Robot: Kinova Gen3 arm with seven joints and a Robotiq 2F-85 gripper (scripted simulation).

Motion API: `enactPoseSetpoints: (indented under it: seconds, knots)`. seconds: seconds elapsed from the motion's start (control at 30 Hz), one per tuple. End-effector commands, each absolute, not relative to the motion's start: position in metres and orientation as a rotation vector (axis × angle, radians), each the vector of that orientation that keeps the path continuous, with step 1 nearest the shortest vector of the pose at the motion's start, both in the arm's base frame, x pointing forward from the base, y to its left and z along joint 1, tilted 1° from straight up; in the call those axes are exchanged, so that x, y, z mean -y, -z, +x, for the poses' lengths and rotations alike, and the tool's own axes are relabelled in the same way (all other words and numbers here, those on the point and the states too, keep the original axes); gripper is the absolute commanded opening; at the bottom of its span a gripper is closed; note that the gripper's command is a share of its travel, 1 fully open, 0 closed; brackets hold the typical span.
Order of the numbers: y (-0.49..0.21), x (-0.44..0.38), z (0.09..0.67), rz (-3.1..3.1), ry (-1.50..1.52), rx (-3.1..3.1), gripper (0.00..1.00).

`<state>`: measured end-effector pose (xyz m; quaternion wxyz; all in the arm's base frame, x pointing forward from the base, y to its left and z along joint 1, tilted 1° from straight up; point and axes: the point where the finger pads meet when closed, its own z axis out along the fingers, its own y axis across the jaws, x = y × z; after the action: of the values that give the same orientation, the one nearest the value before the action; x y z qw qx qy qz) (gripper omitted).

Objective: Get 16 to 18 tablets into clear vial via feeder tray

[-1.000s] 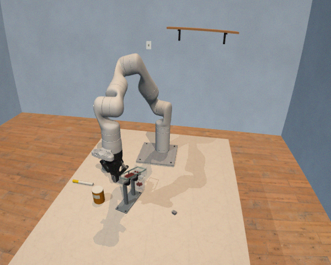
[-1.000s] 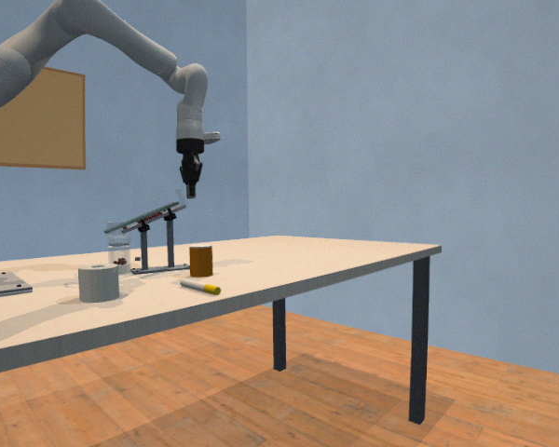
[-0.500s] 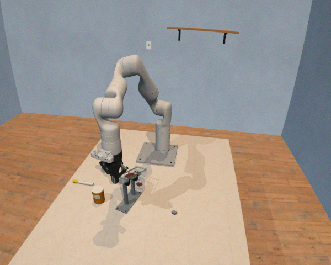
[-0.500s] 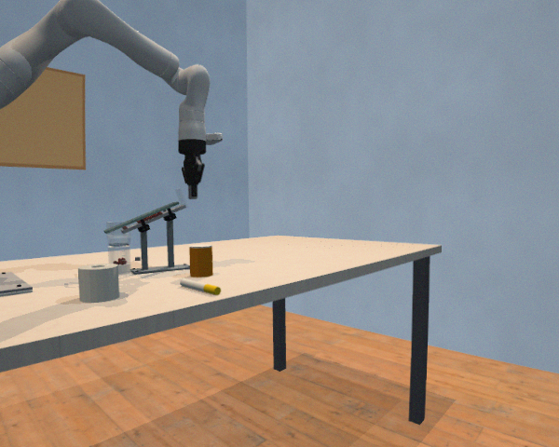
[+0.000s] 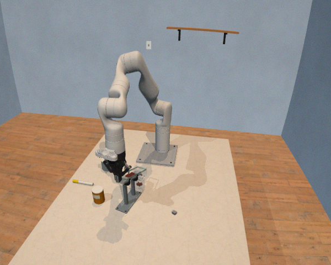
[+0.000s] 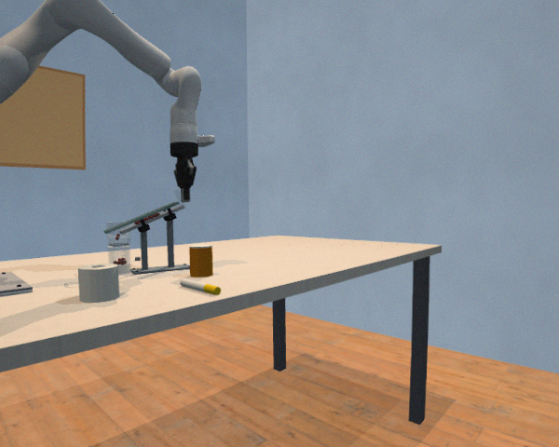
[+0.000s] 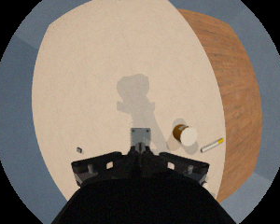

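The feeder tray (image 6: 145,220) is a clear sloped chute on a two-post grey stand (image 6: 156,250), with dark red tablets lying on it; it also shows in the top view (image 5: 133,173). The clear vial (image 6: 117,249) stands upright on the table under the tray's low end, with a few red tablets at its bottom and one falling in. It also shows in the top view (image 5: 139,184). My gripper (image 6: 185,195) points straight down, shut, just above the tray's raised end; I cannot tell if it touches. It holds nothing. In the wrist view the shut fingers (image 7: 140,149) hide the tray.
An amber jar (image 6: 200,261) stands beside the stand, also in the top view (image 5: 97,194). A white marker with a yellow cap (image 6: 200,286) lies near the table's front edge. A grey cylinder (image 6: 98,282) stands in front of the vial. A small grey block (image 5: 174,212) lies further out.
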<state>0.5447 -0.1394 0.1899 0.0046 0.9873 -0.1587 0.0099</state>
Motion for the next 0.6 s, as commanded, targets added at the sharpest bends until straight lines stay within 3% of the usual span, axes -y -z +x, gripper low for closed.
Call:
enactPoseSetpoints:
  seconds: [0.0,0.57]
  knots:
    - [-0.19,0.139,0.539,3.091,-0.012,0.498,0.0]
    - [-0.2,0.148,0.565,3.091,-0.012,0.498,0.0]
